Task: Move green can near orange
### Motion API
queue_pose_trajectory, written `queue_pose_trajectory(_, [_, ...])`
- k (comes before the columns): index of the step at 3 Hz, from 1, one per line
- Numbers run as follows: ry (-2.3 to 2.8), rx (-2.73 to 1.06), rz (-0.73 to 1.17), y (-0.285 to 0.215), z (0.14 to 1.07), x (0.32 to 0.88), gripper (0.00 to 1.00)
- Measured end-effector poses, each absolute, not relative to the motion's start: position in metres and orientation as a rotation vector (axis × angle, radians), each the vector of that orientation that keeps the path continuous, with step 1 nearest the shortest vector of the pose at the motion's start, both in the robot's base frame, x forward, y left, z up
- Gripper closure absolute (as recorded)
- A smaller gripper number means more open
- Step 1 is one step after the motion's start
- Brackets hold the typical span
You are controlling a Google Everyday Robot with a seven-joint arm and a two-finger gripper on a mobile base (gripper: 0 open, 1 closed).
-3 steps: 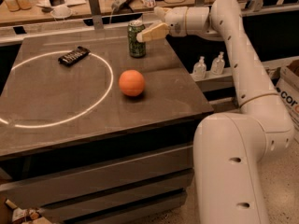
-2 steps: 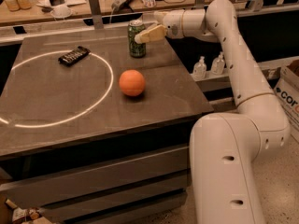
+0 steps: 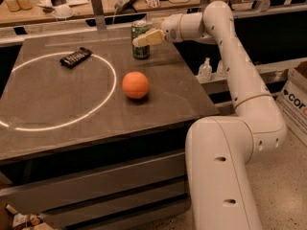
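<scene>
Claw [image 3: 140, 36] at the green can [image 3: 140, 52] behind the orange [image 3: 135, 85], grip impossible to tell: keep it upright, land just beside the orange.

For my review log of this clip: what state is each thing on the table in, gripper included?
green can: upright, near the table's far edge.
orange: resting on the table, apart from the can.
dark packet: lying flat, untouched.
gripper: at the can's upper half.
</scene>
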State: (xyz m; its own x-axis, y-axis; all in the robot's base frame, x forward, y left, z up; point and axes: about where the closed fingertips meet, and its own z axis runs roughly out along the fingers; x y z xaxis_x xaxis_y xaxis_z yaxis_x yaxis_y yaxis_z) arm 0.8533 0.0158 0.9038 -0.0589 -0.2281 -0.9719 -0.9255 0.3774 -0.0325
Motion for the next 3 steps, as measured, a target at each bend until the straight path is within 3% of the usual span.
queue_pose_trajectory(1, [1.532,-1.136,0.818,0.025,0.897,0.846,0.38])
queue_pose_trajectory(2, [1.511,-1.149,0.843,0.007,0.909,0.832,0.70])
queue_pose_trajectory(3, [1.520,-1.131,0.833,-0.026,0.934,0.816,0.93])
